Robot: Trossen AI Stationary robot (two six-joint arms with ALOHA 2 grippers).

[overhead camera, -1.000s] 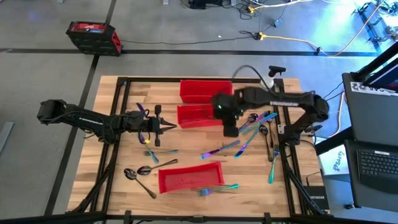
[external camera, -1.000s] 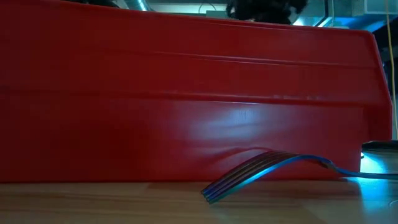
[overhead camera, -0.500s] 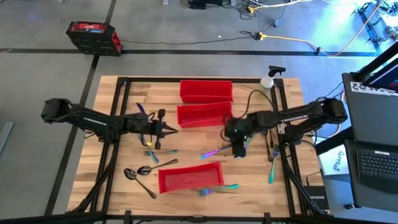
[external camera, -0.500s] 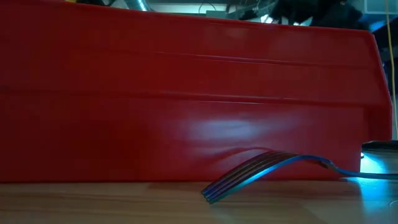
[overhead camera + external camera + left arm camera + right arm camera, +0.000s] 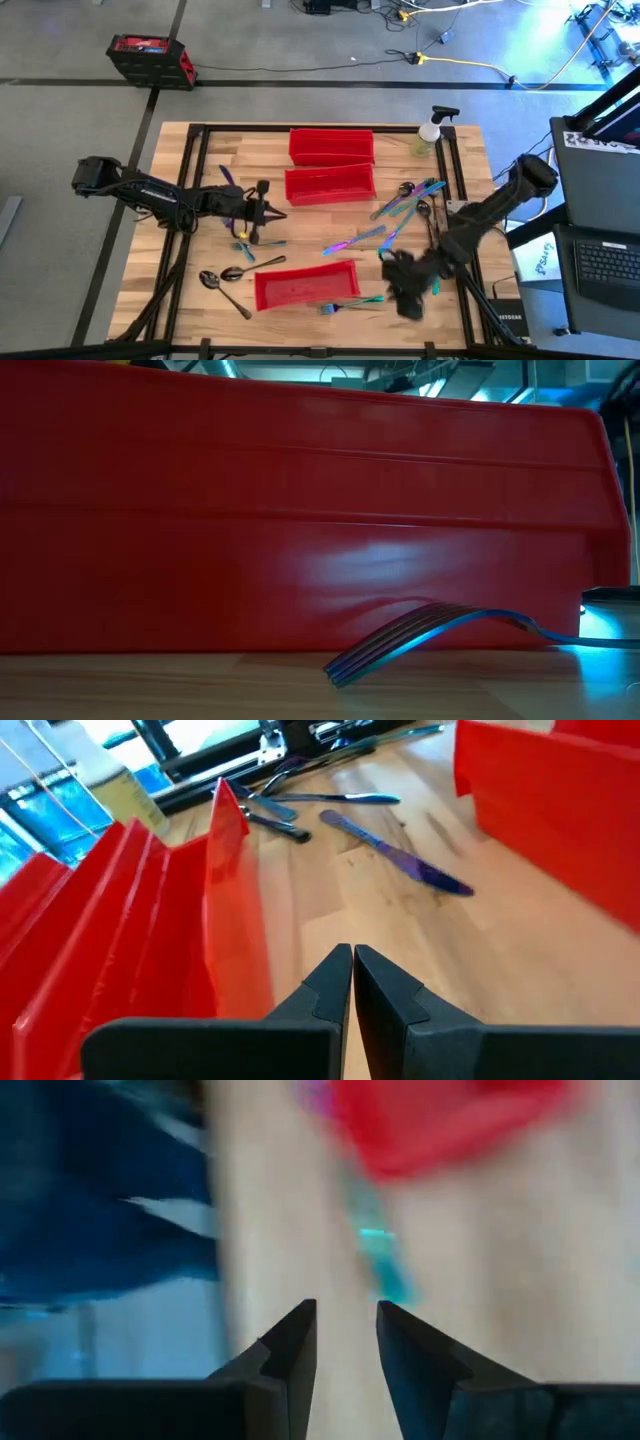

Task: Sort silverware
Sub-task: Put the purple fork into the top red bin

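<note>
Silverware (image 5: 385, 236) lies scattered over the table, with 1 fork (image 5: 352, 303) along the near side of the front red bin (image 5: 305, 285). Right gripper (image 5: 408, 300) sits just beyond that fork's handle end, so it is the nearer arm; its jaws stand narrowly apart with nothing between them. The fork's long axis runs parallel to the bin wall. Left gripper (image 5: 268, 209) waits at table left, jaws pressed together, empty. The right wrist view is smeared, so the exact offset cannot be judged.
</note>
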